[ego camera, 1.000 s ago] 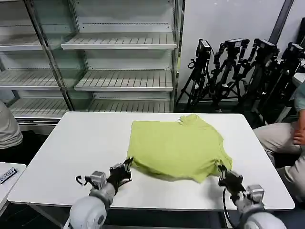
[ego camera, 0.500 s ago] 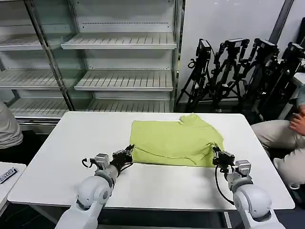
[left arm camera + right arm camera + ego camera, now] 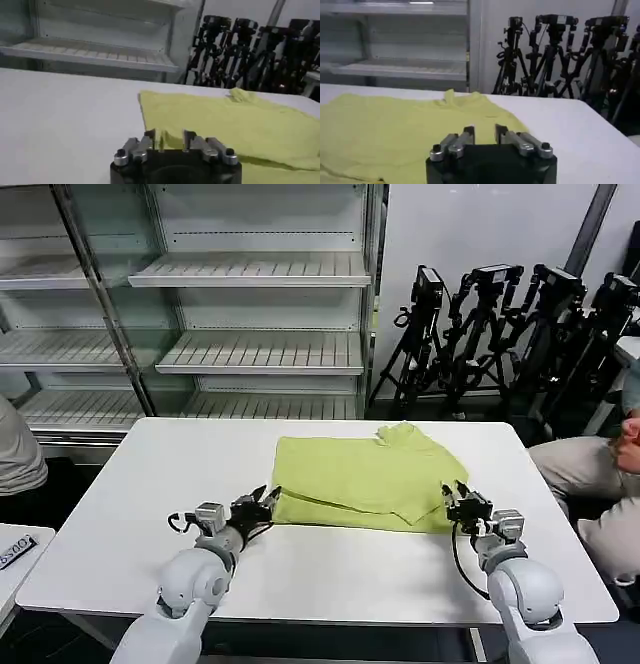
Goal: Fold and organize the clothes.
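- Our left gripper (image 3: 262, 509) is raised above the tabletop (image 3: 130, 514), its fingers spread with a gap between them and nothing held; in the left wrist view (image 3: 167, 141) the near left corner of the lime T-shirt (image 3: 235, 122) lies just ahead of the fingertips.
- Our right gripper (image 3: 458, 502) mirrors it at the shirt's near right corner, fingers likewise parted and empty; from the right wrist view (image 3: 484, 135) the cloth (image 3: 395, 130) starts right at the tips and spreads away to one side.
- The T-shirt (image 3: 365, 482) lies flat mid-tabletop, already doubled over, with its folded near edge running from one gripper to the other and a bunched bit of collar or sleeve at its far side.
- Its long axis runs across us, left to right, so each arm is nearest its own corner, and we judge neither has the advantage.
- We judge that any further fold starts from these two near corners, the cloth lying forward of both grippers.
- Shelving (image 3: 250, 274) and tripods (image 3: 500, 334) stand well beyond the shirt.
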`<state>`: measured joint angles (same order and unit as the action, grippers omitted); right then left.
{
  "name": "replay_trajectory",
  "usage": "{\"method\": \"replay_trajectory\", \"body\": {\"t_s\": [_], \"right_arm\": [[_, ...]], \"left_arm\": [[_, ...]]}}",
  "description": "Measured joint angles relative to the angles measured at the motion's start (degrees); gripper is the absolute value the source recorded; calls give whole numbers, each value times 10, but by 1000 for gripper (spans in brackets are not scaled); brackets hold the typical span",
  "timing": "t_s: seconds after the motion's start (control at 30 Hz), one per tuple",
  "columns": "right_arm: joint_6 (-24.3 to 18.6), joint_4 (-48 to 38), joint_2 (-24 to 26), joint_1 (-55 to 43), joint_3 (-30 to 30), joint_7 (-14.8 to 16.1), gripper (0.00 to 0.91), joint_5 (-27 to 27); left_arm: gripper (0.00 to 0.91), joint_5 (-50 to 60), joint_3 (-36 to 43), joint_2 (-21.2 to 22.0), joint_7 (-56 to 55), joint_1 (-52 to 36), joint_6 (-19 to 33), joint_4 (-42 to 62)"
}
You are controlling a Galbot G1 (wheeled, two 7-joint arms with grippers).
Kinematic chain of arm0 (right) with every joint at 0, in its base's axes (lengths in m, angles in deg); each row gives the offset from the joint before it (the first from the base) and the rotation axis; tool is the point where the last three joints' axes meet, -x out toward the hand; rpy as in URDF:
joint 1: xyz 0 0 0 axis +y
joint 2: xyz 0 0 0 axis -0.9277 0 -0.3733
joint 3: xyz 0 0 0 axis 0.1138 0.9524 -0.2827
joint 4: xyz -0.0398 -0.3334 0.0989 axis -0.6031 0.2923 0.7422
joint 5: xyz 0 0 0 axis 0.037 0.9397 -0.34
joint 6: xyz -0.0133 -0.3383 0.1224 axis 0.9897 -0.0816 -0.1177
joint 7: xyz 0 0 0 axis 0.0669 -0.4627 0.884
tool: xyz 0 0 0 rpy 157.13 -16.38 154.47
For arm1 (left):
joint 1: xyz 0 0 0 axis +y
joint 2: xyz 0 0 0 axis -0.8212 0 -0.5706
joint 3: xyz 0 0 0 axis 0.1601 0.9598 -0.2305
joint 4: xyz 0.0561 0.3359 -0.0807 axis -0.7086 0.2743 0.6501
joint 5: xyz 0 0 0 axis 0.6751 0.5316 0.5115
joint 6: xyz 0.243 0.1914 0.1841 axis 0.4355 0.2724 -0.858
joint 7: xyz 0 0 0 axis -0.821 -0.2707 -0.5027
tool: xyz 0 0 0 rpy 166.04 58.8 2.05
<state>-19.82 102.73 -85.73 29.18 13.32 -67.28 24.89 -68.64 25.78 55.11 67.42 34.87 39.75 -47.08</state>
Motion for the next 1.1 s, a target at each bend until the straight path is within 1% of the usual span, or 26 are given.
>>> {"method": "replay_trajectory", "body": {"t_s": [0.17, 0.33, 0.37, 0.4, 0.43, 0.47, 0.5, 0.53, 0.57, 0.77, 1.1], "right_arm": [[15, 30, 8, 42, -20, -6, 907, -10], [32, 50, 13, 80, -35, -11, 907, -17], [34, 51, 14, 84, -37, -13, 846, -19], [36, 52, 15, 88, -39, -15, 242, -22], [38, 54, 15, 92, -40, -16, 10, -26], [40, 54, 15, 95, -41, -18, 0, -30], [42, 54, 16, 97, -41, -19, 0, -34], [43, 54, 17, 99, -42, -20, 0, -37], [45, 54, 18, 101, -42, -22, 0, -40], [50, 46, 24, 103, -40, -25, 0, -59], [54, 40, 29, 99, -36, -23, 0, -69]], "left_arm": [[907, 13, 12, 0, -4, 29, 0, -18], [907, 24, 15, 4, -15, 38, 0, -19], [907, 25, 17, 4, -18, 38, 0, -18], [907, 27, 18, 5, -20, 38, 0, -17], [907, 29, 19, 5, -22, 38, 0, -15], [776, 30, 21, 6, -25, 37, 0, -13], [282, 31, 23, 7, -28, 37, 0, -11], [121, 31, 25, 8, -30, 36, 0, -9], [30, 32, 27, 9, -34, 34, -1, -7], [20, 34, 37, 11, -48, 29, -1, 1], [10, 41, 46, 9, -49, 26, 1, 9]]}}
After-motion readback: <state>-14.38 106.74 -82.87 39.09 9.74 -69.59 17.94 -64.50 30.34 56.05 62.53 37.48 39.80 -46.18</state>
